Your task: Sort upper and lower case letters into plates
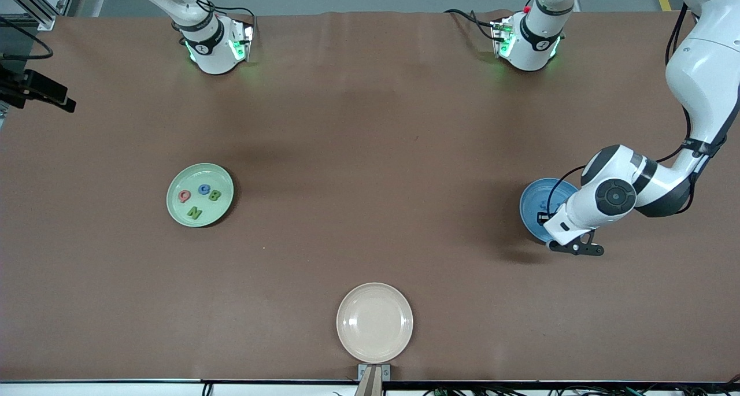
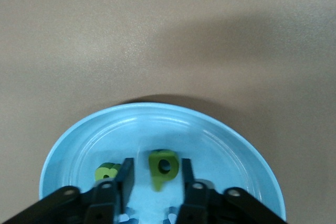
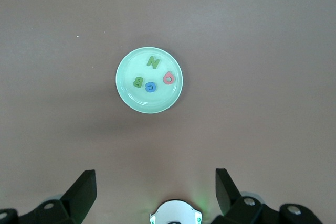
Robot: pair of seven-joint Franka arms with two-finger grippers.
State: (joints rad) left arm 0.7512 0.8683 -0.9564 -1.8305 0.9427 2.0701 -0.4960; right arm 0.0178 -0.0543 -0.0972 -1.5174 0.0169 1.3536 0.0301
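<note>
Brown worktop (image 1: 370,153). Capitals lie in green plate (image 1: 173,208), right arm's end. Left claw (image 2: 157,179) over blue plate (image 2: 231,140), fingers parted around green p (image 2: 163,167), released. Right claw (image 3: 156,190) wide, waiting. Sorting looks nearly done.

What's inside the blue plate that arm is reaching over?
In the blue plate: a green p between the left gripper's parted fingers, and another green letter beside it. The fingers and arm partly cover the rest, but blue letters show by the fingertips.

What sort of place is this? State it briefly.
Likely a robotics lab: two arms bolted to a brown-covered table, aluminium framing at one corner, cables along the edge, toy letters sorted into a pale green plate and a blue plate.
</note>
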